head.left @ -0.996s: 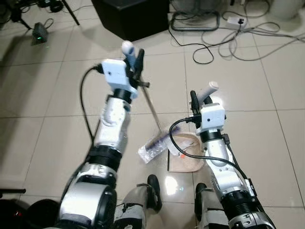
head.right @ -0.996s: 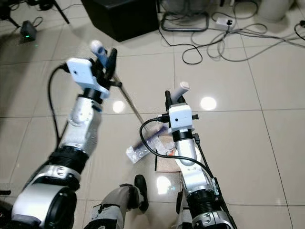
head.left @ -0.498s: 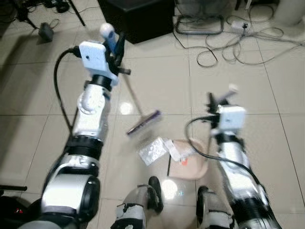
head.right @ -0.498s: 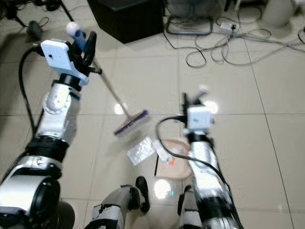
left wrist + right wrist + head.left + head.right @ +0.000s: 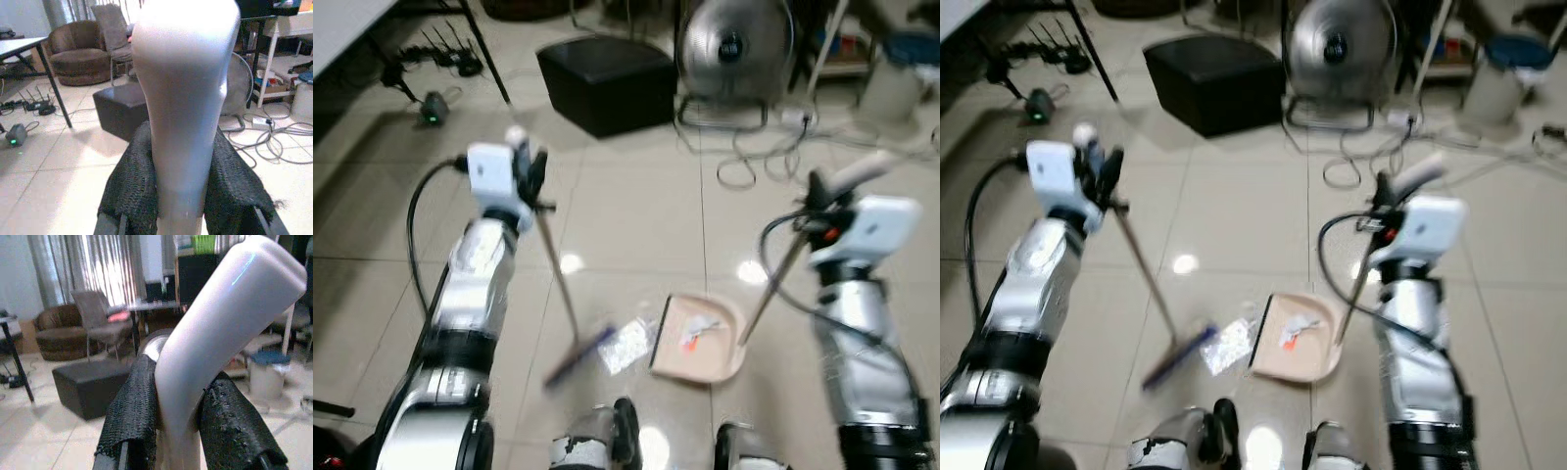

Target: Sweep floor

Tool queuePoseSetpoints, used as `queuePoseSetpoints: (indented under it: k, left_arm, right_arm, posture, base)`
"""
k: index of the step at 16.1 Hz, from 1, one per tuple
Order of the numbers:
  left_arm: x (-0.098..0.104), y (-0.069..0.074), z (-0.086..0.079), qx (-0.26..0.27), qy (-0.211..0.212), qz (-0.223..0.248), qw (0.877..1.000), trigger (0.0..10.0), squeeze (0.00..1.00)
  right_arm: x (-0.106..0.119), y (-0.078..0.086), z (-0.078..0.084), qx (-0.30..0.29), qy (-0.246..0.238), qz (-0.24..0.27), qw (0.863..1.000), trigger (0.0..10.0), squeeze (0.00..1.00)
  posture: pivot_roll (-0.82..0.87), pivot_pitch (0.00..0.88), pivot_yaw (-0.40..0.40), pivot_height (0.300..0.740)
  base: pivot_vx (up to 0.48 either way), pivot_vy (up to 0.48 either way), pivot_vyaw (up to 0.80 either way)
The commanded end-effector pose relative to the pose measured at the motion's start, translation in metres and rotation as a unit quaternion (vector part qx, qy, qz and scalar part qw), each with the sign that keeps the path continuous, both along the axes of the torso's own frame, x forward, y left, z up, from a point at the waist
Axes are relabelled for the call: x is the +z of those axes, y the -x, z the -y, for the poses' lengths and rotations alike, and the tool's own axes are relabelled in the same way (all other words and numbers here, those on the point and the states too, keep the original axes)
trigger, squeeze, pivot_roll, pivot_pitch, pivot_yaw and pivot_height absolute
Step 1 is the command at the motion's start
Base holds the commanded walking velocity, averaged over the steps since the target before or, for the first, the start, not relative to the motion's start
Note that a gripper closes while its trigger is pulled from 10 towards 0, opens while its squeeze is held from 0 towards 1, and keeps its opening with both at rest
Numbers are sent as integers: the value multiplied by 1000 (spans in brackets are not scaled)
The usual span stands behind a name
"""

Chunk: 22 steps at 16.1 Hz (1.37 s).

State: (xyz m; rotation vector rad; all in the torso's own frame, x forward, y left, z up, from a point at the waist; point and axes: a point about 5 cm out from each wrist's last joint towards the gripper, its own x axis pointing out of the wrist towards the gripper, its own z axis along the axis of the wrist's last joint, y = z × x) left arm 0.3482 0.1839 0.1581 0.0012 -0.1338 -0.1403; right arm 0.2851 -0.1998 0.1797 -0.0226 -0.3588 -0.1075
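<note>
We see our left gripper (image 5: 530,168) closed tight around the white handle of the broom (image 5: 558,294), its two black fingers (image 5: 131,186) pressed against the handle on either side, with no gap between pad and handle. The broom's thin shaft slants down from that grip to its dark bristle head (image 5: 578,354), which rests on the tiled floor (image 5: 636,206) near our feet, just beside a crumpled clear plastic wrapper (image 5: 626,345). Our right gripper (image 5: 822,188) is likewise clamped on the curved white handle of the dustpan (image 5: 700,338), fingers (image 5: 132,406) squeezing both sides of it. The dustpan's rod angles down to the beige pan, which lies flat on the floor between our two arms, touching or nearly touching the wrapper at its open edge. Inside the pan we make out a small white scrap and a bit of orange-red litter (image 5: 695,331). Farther off on the floor stand a black box (image 5: 607,83), a metal fan (image 5: 736,44) and loose cables (image 5: 773,162).
</note>
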Motion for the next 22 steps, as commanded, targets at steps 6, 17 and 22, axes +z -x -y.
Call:
queuePoseSetpoints:
  k: [6, 17, 22]
  left_arm:
    - [-4, 45, 4, -16, -22, -11, 1000, 10000, 0]
    - [-5, 71, 26, -59, -22, -51, 997, 10000, 0]
    - [-5, 75, 27, -61, -22, -58, 996, 10000, 0]
  right_arm:
    - [57, 7, -7, 63, -24, -8, 998, 10000, 0]
    - [76, 12, -13, 86, -52, -35, 994, 10000, 0]
    - [80, 11, -16, 97, -50, -34, 993, 10000, 0]
  posture:
    - [-51, 24, 81, 740]
    - [-55, 12, 82, 740]
    - [-48, 8, 77, 740]
  base:
    - [0, 0, 0]
    - [0, 0, 0]
    - [-97, 0, 0]
